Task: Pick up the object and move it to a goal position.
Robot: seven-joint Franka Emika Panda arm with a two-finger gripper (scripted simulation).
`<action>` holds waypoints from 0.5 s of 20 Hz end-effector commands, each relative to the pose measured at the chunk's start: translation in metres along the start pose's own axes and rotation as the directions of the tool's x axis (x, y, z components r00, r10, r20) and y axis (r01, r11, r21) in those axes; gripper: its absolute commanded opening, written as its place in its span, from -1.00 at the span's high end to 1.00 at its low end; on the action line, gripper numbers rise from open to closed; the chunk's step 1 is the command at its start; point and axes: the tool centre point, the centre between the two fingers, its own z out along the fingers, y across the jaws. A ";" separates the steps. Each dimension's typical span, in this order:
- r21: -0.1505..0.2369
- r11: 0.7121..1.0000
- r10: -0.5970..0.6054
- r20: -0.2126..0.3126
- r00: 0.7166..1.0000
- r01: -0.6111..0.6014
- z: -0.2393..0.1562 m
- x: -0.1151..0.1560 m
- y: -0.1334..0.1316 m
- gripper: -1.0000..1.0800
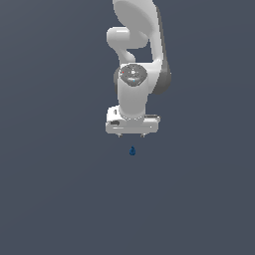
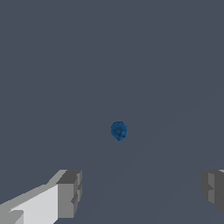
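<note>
The object (image 1: pixel 132 151) is a tiny dark blue item, roundish with a narrower top, standing on the grey floor. In the exterior view it lies just below my white gripper (image 1: pixel 131 135), apart from it. In the wrist view the object (image 2: pixel 119 131) sits ahead of my gripper (image 2: pixel 142 192), whose two grey fingertips (image 2: pixel 70 192) stand wide apart with nothing between them. The gripper is open and empty.
The white arm (image 1: pixel 137 55) rises behind the gripper in the exterior view. The plain dark grey floor (image 1: pixel 60 189) fills the rest of both views. No goal marker shows.
</note>
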 end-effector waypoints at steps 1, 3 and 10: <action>0.000 1.000 0.000 0.000 1.000 0.000 0.000 0.000 0.000 -0.92; 0.001 1.000 0.004 0.000 1.000 -0.004 -0.001 0.001 0.001 -0.92; 0.015 0.999 0.049 -0.005 0.999 -0.049 -0.008 0.006 0.016 -0.92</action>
